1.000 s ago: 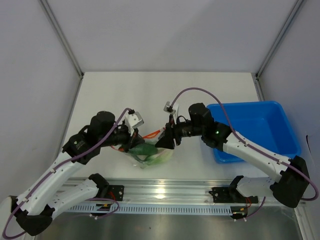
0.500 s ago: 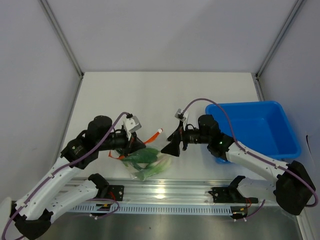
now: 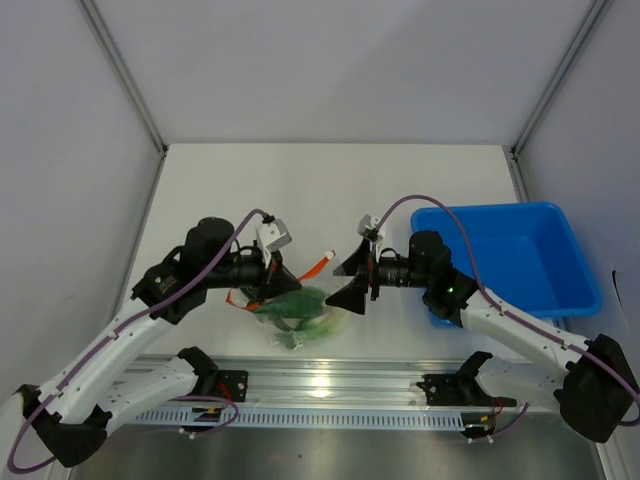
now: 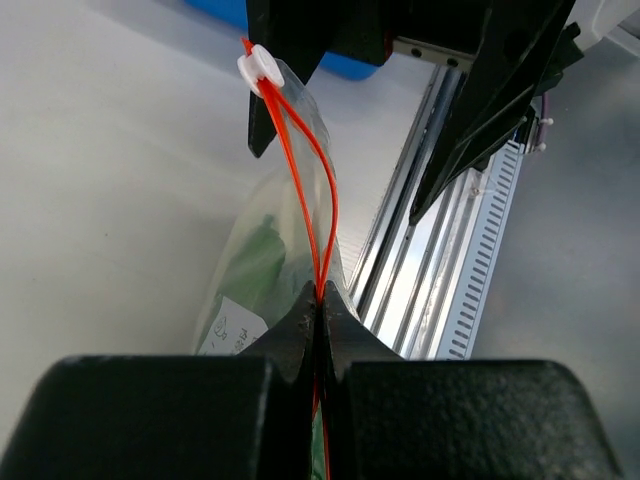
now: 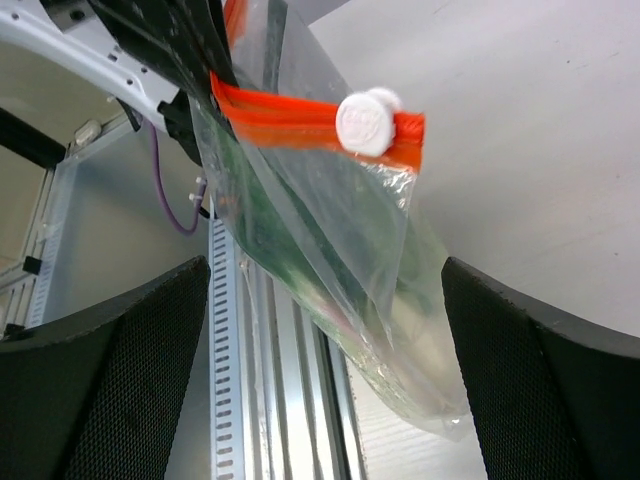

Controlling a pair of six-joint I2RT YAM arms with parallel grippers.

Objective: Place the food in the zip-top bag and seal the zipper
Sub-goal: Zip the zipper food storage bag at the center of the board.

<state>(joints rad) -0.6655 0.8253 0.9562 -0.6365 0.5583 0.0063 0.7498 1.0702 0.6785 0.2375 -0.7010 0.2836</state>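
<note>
The zip-top bag (image 3: 300, 318) hangs clear of the table with the food (image 3: 290, 305), green leafy pieces, inside it. My left gripper (image 3: 279, 279) is shut on the zipper (image 3: 312, 268), the orange-red strip along the bag's mouth. In the left wrist view the fingers (image 4: 320, 296) pinch the zipper (image 4: 322, 190), whose two strips bow apart below the white slider (image 4: 262, 68) at the far end. My right gripper (image 3: 353, 280) is wide open beside the bag. In the right wrist view (image 5: 325, 300) the bag (image 5: 350, 270) hangs between its jaws without touching them, and the slider (image 5: 366, 122) is above.
The blue bin (image 3: 520, 250) stands at the right, behind my right arm. The metal rail (image 3: 320, 385) runs along the near table edge, right below the hanging bag.
My right gripper has drawn back to the right, away from the bag. My left gripper has shifted slightly right with the zipper in it, and the bag swung along.
</note>
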